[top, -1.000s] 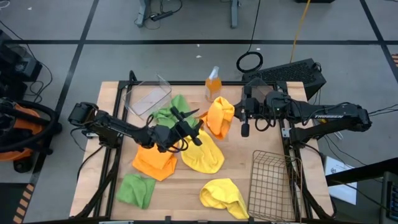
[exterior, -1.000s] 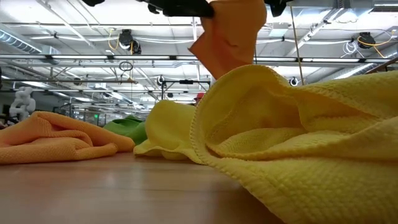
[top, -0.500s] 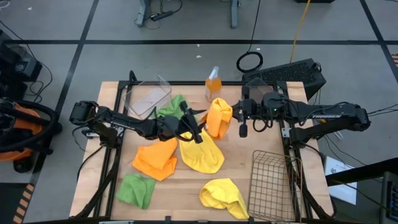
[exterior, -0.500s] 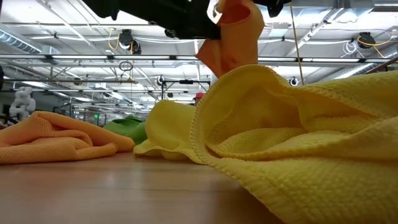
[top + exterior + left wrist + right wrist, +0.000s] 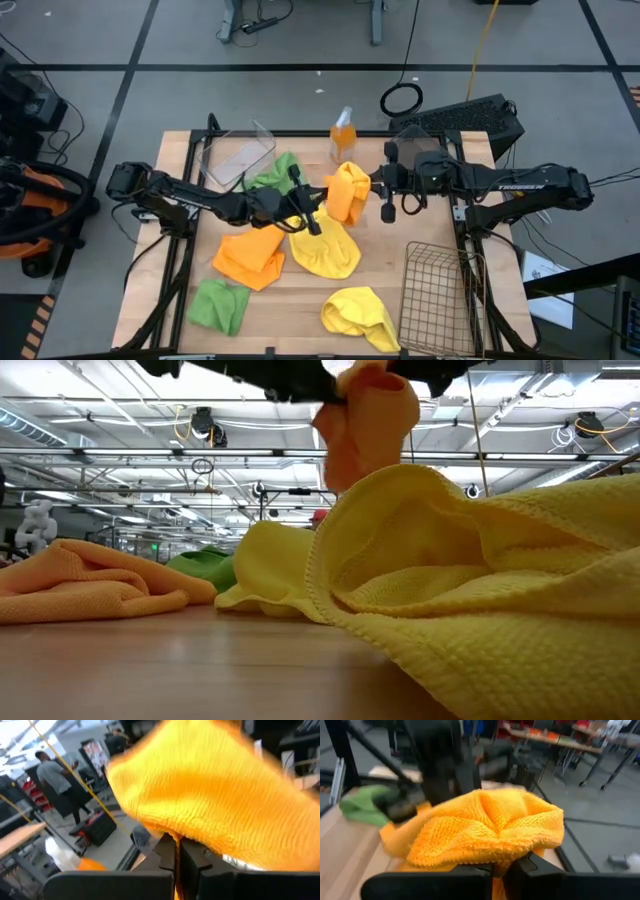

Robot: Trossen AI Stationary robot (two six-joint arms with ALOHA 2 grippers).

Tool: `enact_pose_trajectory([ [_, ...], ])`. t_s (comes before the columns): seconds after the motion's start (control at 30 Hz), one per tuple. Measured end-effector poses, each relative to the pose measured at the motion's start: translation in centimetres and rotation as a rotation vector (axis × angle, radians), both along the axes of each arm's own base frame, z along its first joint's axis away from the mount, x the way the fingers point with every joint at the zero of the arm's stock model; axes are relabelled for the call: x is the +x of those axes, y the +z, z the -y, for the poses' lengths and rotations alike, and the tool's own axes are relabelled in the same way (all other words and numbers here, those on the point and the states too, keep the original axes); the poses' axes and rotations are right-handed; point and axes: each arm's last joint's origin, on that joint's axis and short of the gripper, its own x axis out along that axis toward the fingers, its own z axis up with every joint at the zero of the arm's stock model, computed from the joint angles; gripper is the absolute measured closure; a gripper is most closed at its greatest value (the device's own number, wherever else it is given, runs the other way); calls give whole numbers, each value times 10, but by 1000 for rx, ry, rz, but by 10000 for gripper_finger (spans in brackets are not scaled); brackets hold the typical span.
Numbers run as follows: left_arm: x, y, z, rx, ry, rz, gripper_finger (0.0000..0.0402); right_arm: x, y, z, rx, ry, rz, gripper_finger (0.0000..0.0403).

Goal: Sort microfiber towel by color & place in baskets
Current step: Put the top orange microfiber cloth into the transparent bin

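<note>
I see the orange towel [image 5: 348,191] bunched and plush, held above mid-table. My left gripper [image 5: 322,197] and right gripper [image 5: 372,186] are both clamped on it from opposite sides.

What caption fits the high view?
Both grippers, left and right, pinch one orange towel above the table.

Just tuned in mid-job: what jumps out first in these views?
An orange towel hangs in mid-air near the table's back centre, pinched from both sides: the left gripper and the right gripper are each shut on it. Below lie loose towels: a yellow towel at the centre, another orange towel to its left, and a green towel at the front left. The wire mesh basket sits at the front right.
</note>
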Motion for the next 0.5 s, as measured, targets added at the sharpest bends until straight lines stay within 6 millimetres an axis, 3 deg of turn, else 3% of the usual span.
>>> enact_pose_trajectory([
  [0.2,-13,21,7,67,-27,43,396,2,-8,-5,13,21,-69,332],
  [0.5,-13,26,8,83,-149,79,396,34,-25,-15,0,110,-48,132],
])
